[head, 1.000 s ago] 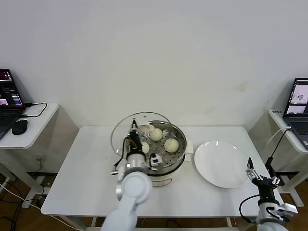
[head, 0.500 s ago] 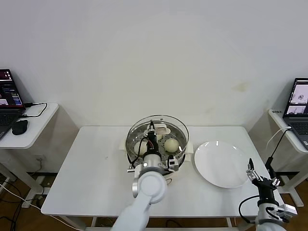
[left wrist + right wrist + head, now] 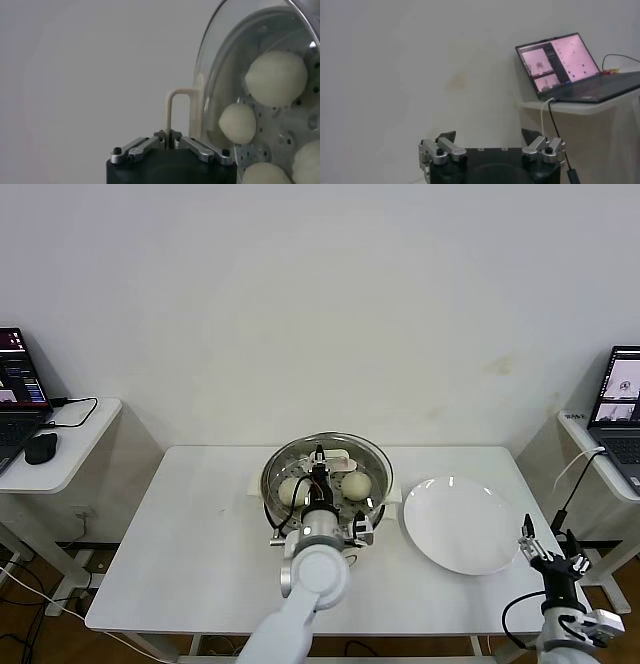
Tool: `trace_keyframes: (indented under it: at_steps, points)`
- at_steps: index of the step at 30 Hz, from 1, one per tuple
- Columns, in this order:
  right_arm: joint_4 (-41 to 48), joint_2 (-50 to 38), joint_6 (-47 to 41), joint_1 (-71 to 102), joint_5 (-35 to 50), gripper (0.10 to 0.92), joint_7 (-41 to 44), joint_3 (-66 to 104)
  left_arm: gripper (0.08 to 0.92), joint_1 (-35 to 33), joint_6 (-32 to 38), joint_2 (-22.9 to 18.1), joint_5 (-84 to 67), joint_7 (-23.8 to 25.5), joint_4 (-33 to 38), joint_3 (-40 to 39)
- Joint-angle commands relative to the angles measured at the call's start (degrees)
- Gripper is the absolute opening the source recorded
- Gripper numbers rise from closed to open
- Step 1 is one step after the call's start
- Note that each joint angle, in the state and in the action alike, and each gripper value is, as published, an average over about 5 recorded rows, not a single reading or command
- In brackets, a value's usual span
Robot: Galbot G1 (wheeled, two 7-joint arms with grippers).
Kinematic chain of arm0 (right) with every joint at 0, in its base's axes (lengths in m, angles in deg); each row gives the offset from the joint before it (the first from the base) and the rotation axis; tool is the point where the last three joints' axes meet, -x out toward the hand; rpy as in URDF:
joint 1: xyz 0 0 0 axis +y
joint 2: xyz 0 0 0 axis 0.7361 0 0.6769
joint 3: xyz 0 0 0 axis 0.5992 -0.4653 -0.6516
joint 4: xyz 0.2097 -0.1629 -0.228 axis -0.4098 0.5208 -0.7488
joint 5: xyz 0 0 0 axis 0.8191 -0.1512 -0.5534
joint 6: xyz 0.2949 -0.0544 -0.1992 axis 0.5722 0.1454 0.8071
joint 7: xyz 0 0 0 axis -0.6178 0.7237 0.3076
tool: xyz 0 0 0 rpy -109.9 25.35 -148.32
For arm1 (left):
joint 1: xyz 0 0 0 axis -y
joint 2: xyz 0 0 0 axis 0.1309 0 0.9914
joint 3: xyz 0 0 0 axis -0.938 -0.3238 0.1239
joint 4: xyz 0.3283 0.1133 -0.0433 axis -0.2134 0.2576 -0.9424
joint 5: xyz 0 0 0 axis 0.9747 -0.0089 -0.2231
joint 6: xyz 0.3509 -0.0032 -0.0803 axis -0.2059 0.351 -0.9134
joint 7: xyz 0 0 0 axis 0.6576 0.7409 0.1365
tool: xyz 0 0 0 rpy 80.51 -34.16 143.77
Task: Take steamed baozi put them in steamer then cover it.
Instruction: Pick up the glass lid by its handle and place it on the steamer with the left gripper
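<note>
**A robot test lab, not a kitchen**

We're looking at a bare white wall [image 3: 330,294] and a plain white table [image 3: 180,534], flanked on both sides by small desks with open laptops [image 3: 18,384] running. A mouse [image 3: 40,448] sits beside one, and cables [image 3: 30,584] trail across the floor. It's a lab bench setup.

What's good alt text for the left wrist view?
The left gripper is shut on the cream bar handle of the glass cover. Through the glass, four steamed baozi sit on the steamer tray, against a plain wall.
</note>
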Motion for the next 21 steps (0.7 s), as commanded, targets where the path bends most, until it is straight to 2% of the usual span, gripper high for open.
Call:
trace_keyframes:
  at_steps: [1, 21]
  points:
    - [0.20, -0.12, 0.08, -0.05, 0.06, 0.823, 0.01, 0.25, 0.134, -0.13, 0.32, -0.19, 1.02, -0.93, -0.81, 0.39]
    - [0.26, 0.08, 0.17, 0.06, 0.05, 0.823, 0.07, 0.51, 0.134, -0.26, 1.54, -0.20, 1.86, -2.54, -2.99, 1.32]
